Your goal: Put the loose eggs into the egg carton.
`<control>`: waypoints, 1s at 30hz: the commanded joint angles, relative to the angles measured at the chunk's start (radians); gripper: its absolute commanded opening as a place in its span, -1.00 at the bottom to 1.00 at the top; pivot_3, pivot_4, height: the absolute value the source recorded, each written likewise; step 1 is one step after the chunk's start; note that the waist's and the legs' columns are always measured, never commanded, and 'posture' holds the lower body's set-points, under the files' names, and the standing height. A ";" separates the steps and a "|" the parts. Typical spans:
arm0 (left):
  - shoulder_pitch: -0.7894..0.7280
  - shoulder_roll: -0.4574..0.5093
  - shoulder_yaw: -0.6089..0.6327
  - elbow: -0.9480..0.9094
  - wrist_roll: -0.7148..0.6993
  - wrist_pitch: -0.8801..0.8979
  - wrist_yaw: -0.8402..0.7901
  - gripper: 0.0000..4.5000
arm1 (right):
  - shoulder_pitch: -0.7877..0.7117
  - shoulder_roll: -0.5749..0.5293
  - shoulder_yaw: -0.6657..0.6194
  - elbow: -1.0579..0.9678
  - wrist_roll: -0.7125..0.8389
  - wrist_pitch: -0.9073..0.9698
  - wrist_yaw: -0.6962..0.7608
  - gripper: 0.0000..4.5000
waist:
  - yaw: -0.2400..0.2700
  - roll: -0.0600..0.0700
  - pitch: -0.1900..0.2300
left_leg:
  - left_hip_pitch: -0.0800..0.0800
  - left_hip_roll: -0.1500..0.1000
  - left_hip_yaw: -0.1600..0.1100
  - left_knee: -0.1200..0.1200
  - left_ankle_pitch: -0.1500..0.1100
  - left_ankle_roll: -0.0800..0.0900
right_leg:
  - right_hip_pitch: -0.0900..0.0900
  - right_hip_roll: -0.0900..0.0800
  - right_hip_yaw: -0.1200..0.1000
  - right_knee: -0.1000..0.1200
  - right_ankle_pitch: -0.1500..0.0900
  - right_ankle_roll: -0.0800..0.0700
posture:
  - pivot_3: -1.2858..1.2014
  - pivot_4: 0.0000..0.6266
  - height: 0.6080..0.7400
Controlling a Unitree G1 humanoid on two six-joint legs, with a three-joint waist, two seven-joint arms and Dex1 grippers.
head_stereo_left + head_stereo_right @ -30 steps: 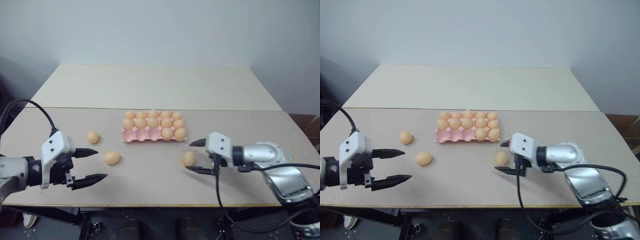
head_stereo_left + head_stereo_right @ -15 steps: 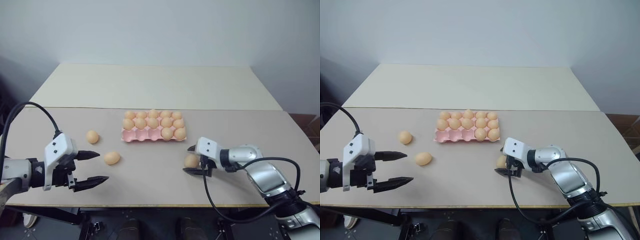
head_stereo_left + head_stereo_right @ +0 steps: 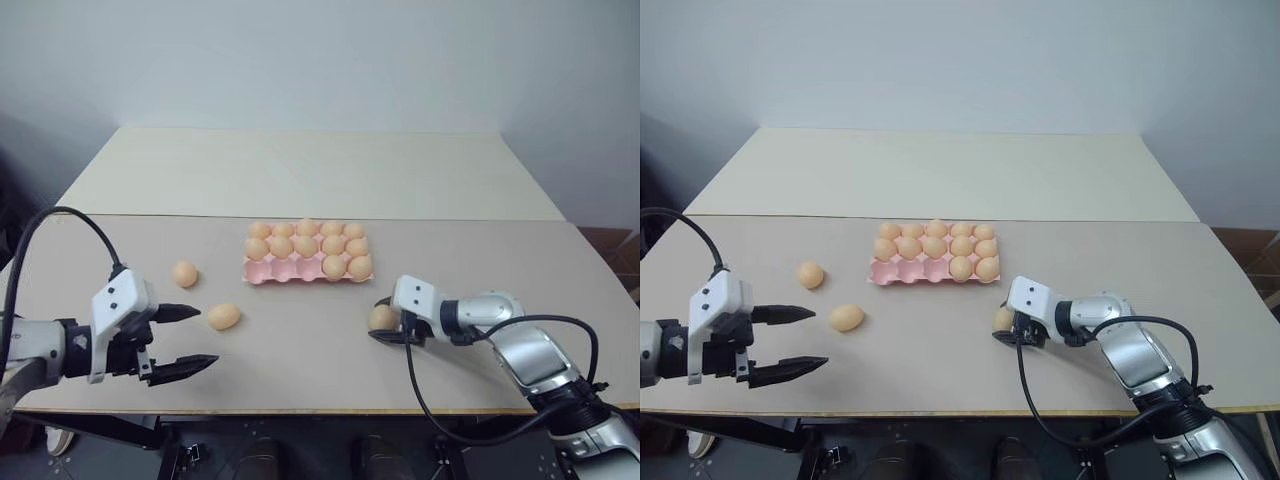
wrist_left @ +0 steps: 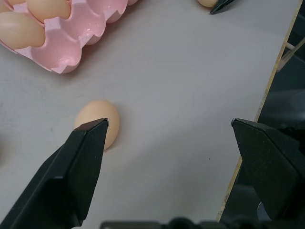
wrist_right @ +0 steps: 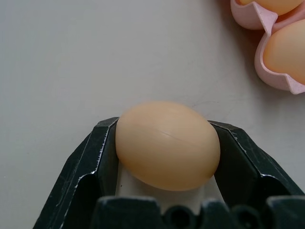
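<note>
On the near table [image 3: 300,370], as the left eye view shows it, the egg carton [image 3: 292,272] lies in the middle, pale pink, with most of its cups filled; the empty cups seem to be in the row nearest the robot, at its left part. The right gripper [image 3: 386,320] is low on the table, just in front of the carton's right corner, and its two black fingers pinch one loose egg [image 3: 381,318]. Two other loose eggs lie free on the left side: one [image 3: 185,274] near the carton's left end and another [image 3: 224,316] closer to the robot. The left gripper [image 3: 186,338] hovers near this second egg with fingers spread wide and nothing between them. From the right eye view the same layout is seen, and the held egg touches the table or is very close to it; which one, cannot be told. Looking along the left wrist view, the spread fingers [image 4: 83,162] frame one free egg [image 4: 98,120] beside the carton's edge [image 4: 71,45], not touching it. Through the right wrist view, the egg [image 5: 167,144] sits firmly between both fingers [image 5: 97,157], with the carton's cups near. The step in hand is judged to be the grasp of this egg, just completed. The next move probably calls for a lift, a short carry toward an empty cup, and a soft release, because a tight squeeze or a slip could roll the egg away.
</note>
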 commanded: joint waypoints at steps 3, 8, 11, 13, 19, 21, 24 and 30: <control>-0.024 0.008 -0.007 -0.005 0.011 -0.019 0.003 1.00 | -0.007 -0.026 -0.045 -0.047 -0.002 -0.051 0.001 0.18 | 0.000 0.000 0.000 | 0.000 0.000 0.000 0.000 0.000 0.000 | 0.000 0.000 0.000 0.000 0.000 0.000 | 0.03 -0.52 1.00; -0.026 0.005 0.000 0.004 0.010 -0.022 0.000 1.00 | -0.125 0.051 -0.071 -0.057 0.015 -0.070 -0.051 0.18 | -0.011 0.000 0.000 | 0.000 0.000 0.000 0.000 0.000 0.000 | 0.000 0.000 0.000 0.000 0.000 0.000 | 0.03 -0.52 1.00; -0.023 0.003 0.000 0.009 0.013 -0.022 0.000 1.00 | -0.238 0.139 -0.032 0.012 -0.012 -0.067 -0.086 0.18 | -0.024 0.000 0.000 | 0.002 0.000 0.000 0.000 0.000 0.000 | 0.000 0.001 0.001 0.002 0.001 0.000 | 0.03 -0.52 1.00; -0.020 0.004 -0.003 0.012 0.022 -0.027 -0.002 1.00 | -0.296 0.194 0.004 0.088 -0.052 -0.119 -0.110 0.18 | -0.024 0.000 0.000 | 0.003 0.001 -0.001 0.000 0.000 0.000 | 0.000 0.002 0.001 0.002 0.001 0.000 | 0.03 -0.52 1.00; -0.006 -0.010 0.017 0.002 0.026 -0.024 0.007 1.00 | -0.431 0.349 0.062 0.366 -0.157 -0.314 -0.212 0.18 | -0.024 0.000 0.000 | 0.002 0.000 0.000 0.000 0.000 0.000 | 0.001 0.001 0.001 0.001 0.002 0.002 | 0.03 -0.52 1.00; 0.018 -0.017 0.036 -0.008 0.029 -0.024 0.006 1.00 | -0.458 0.390 0.072 0.446 -0.182 -0.374 -0.240 0.18 | -0.024 0.000 0.000 | 0.000 0.000 0.000 0.000 0.000 0.000 | 0.000 0.001 0.001 0.001 0.004 0.004 | 0.03 -0.52 1.00; 0.042 -0.025 0.054 -0.018 0.032 -0.021 0.010 1.00 | -0.490 0.433 0.079 0.542 -0.194 -0.445 -0.247 0.18 | -0.025 0.000 0.000 | -0.001 0.000 0.000 0.000 0.000 0.000 | -0.002 0.001 0.001 0.001 0.005 0.003 | 0.03 -0.52 1.00; 0.056 -0.038 0.064 -0.033 0.032 -0.019 0.021 1.00 | -0.512 0.475 0.067 0.621 -0.183 -0.479 -0.218 0.74 | -0.026 0.000 0.000 | -0.001 0.001 -0.001 0.000 0.000 0.000 | -0.002 0.001 0.000 0.002 0.005 0.003 | 0.03 -0.52 1.00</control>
